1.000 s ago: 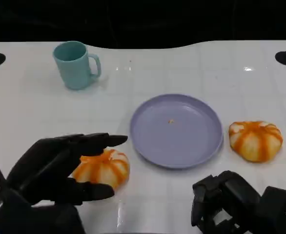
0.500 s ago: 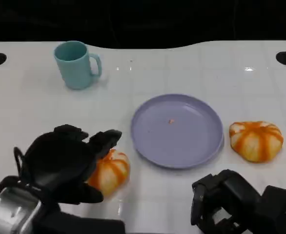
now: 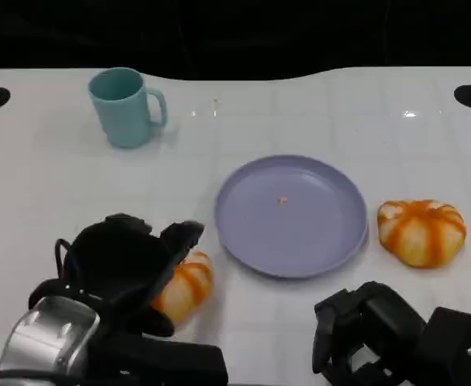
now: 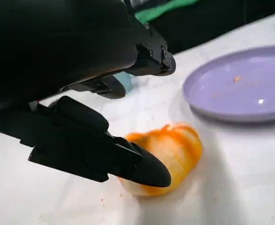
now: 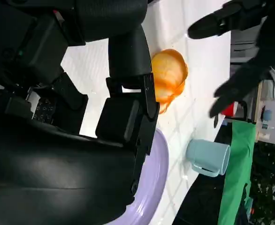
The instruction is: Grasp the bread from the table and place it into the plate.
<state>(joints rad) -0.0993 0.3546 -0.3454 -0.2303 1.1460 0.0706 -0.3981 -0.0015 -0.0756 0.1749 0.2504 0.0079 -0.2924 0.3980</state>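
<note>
At the lower left of the frame, my left hand (image 3: 127,269) arches with fingers spread over the round orange-and-white striped bread (image 3: 183,285), gripping nothing. It lies on the white surface (image 3: 316,121), just left of the lavender plate (image 3: 292,215). My right hand (image 3: 380,338) sits curled, empty.

Gleamed white and glossy as the desk (image 3: 59,177), smooth, crossed by faint tile-like lines and dotted with small bright reflections. Looked smooth and satiny on the lilac plate (image 3: 292,215), with a soft sheen along the rim and a tiny crumb near the middle; looked like smooth glazed ware on the pale teal mug (image 3: 124,106). Showed matt black, plastic-looking shells on the left hand (image 3: 131,269) and right hand (image 3: 380,334), brushed silver metal on the left forearm (image 3: 47,338), and a soft, dull orange-and-cream crust on the bread (image 3: 183,288) and the second bread (image 3: 422,232).
</note>
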